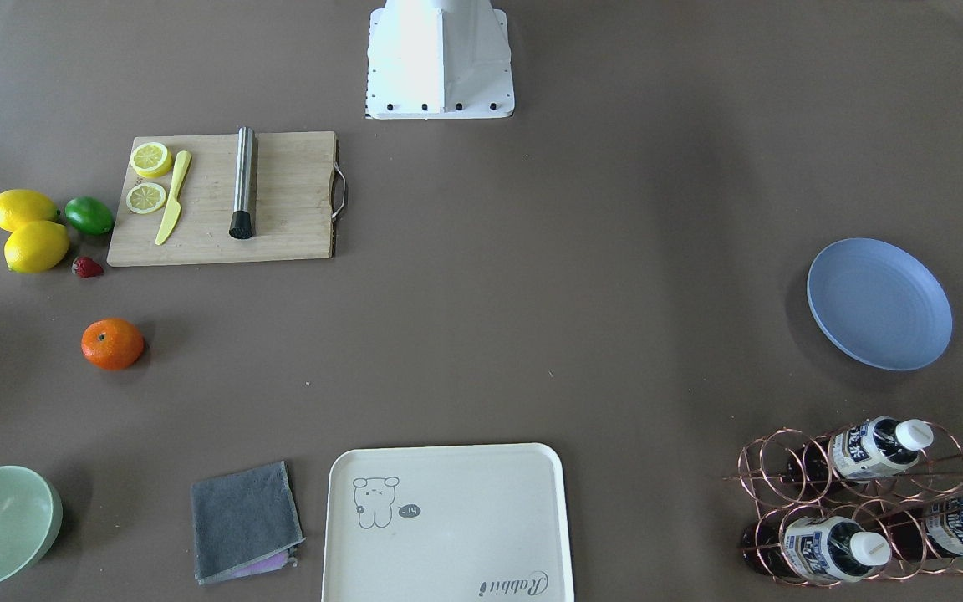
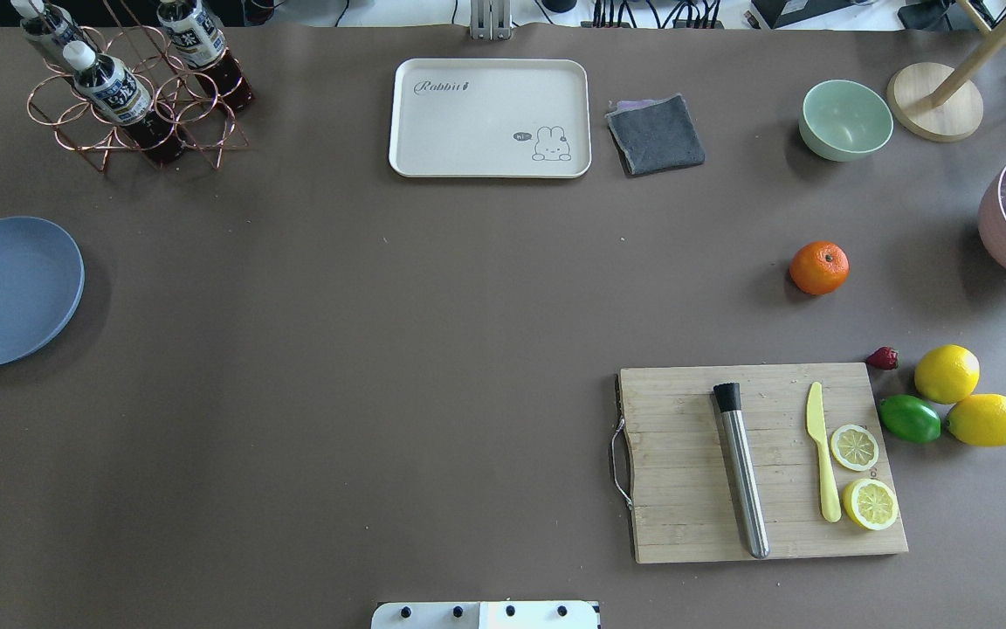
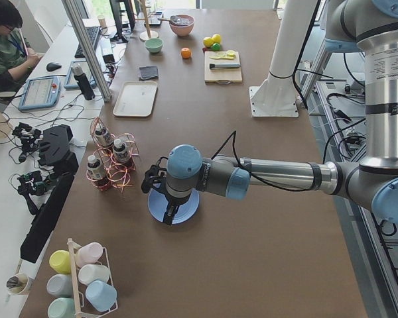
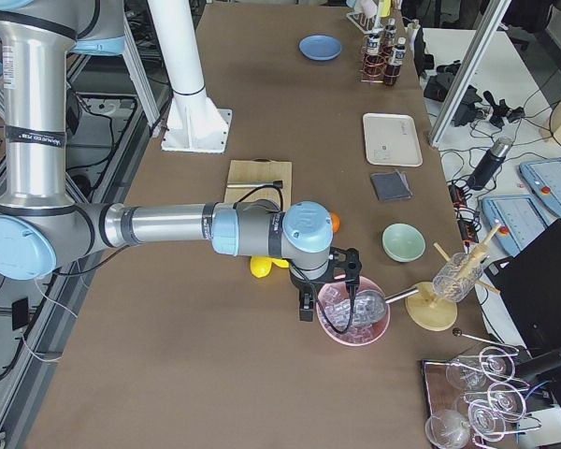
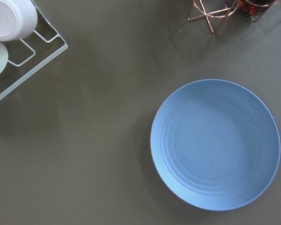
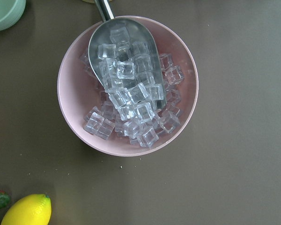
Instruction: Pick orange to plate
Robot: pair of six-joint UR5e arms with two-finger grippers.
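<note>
One round, bright orange (image 2: pixel 819 267) shows a dark stem dot.

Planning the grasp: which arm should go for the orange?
Right. The right gripper hangs over the pink ice bowl, near the orange; the left gripper hangs over the plate at the opposite end.

You get open table (image 2: pixel 381 349) on every side of the orange (image 2: pixel 818 267); the strawberry (image 2: pixel 883 358) and cutting board (image 2: pixel 686 437) lie nearest. A broad bare stretch reaches the plate (image 2: pixel 10 288), where the bottle rack (image 2: pixel 132 131) stands near.
</note>
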